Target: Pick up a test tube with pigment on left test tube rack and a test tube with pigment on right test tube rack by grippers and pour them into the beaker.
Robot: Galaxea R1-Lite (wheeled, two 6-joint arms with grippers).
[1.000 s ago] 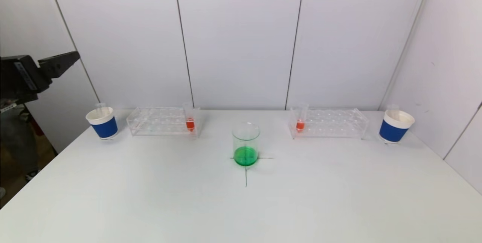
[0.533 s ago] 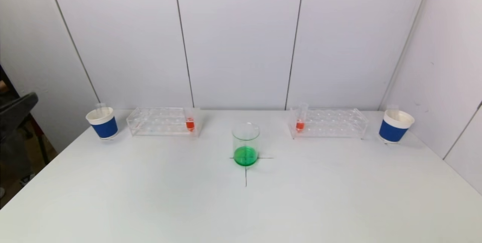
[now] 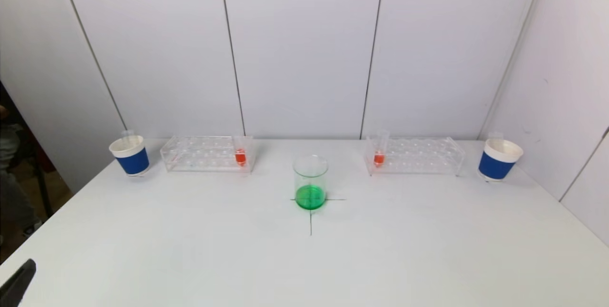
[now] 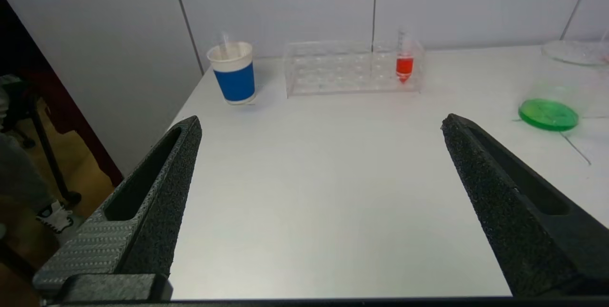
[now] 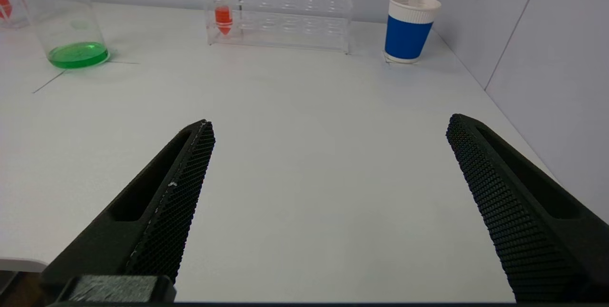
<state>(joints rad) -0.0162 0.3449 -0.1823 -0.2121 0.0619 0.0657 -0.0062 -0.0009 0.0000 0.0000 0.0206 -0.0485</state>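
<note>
A glass beaker (image 3: 310, 182) with green liquid stands at the table's middle on a black cross mark. The clear left rack (image 3: 205, 153) holds a test tube with red pigment (image 3: 240, 153) at its inner end. The clear right rack (image 3: 415, 155) holds a test tube with red pigment (image 3: 379, 152) at its inner end. My left gripper (image 4: 321, 123) is open and empty, well above the table's near left; one finger (image 3: 16, 282) shows in the head view's bottom left corner. My right gripper (image 5: 329, 123) is open and empty over the near right table, out of the head view.
A blue-and-white paper cup (image 3: 129, 154) with an empty tube stands left of the left rack. A like cup (image 3: 498, 159) stands right of the right rack. White wall panels close the back and right; the table's left edge drops to the floor.
My left gripper has dropped from high at the left edge of the head view down to its bottom left corner. Racks, tubes, beaker and cups have not moved.
</note>
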